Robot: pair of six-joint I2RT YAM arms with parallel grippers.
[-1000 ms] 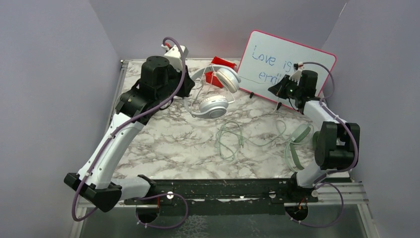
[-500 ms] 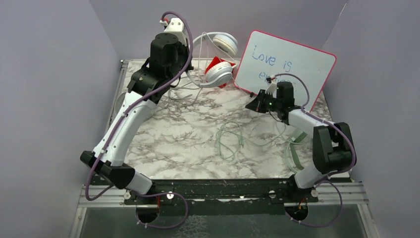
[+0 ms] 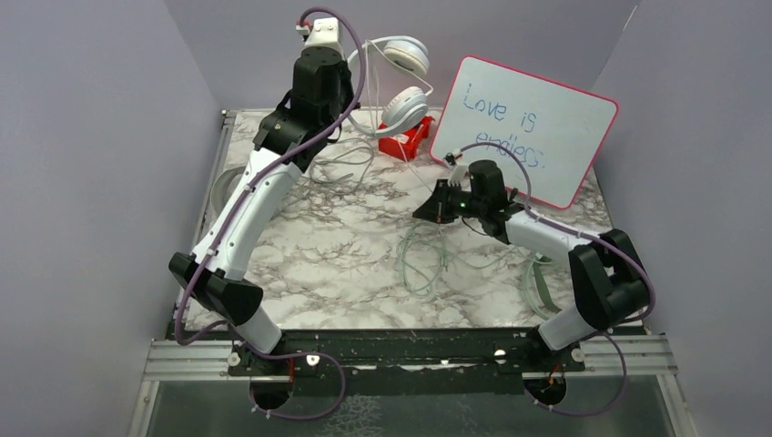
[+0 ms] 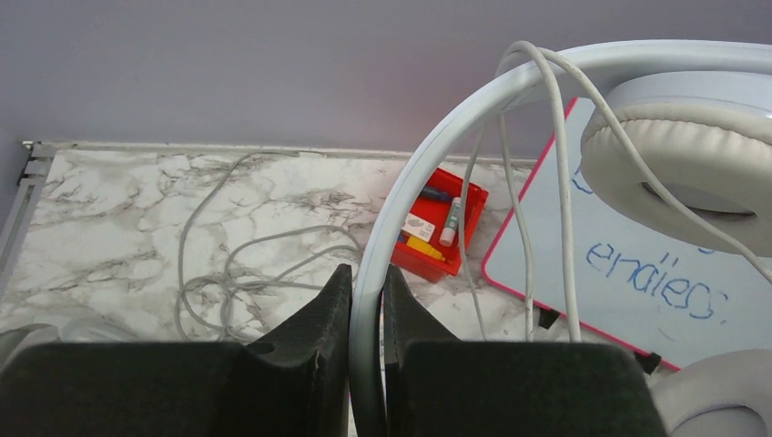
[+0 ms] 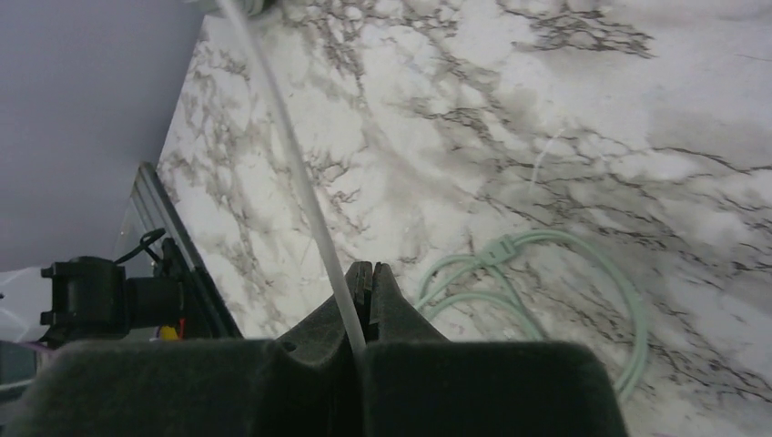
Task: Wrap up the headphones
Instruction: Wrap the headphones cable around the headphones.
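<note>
Raised white headphones hang by headband pinched in left hand, right hand clamped on their cable; best pull taut, loop evenly.

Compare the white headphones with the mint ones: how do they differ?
The white headphones hang above the table, their band in the left gripper; the mint headphones lie on the table by the right arm. The white pair's cable runs straight to the shut right gripper; the mint pair's cable lies in loose loops. Both are wired.
</note>
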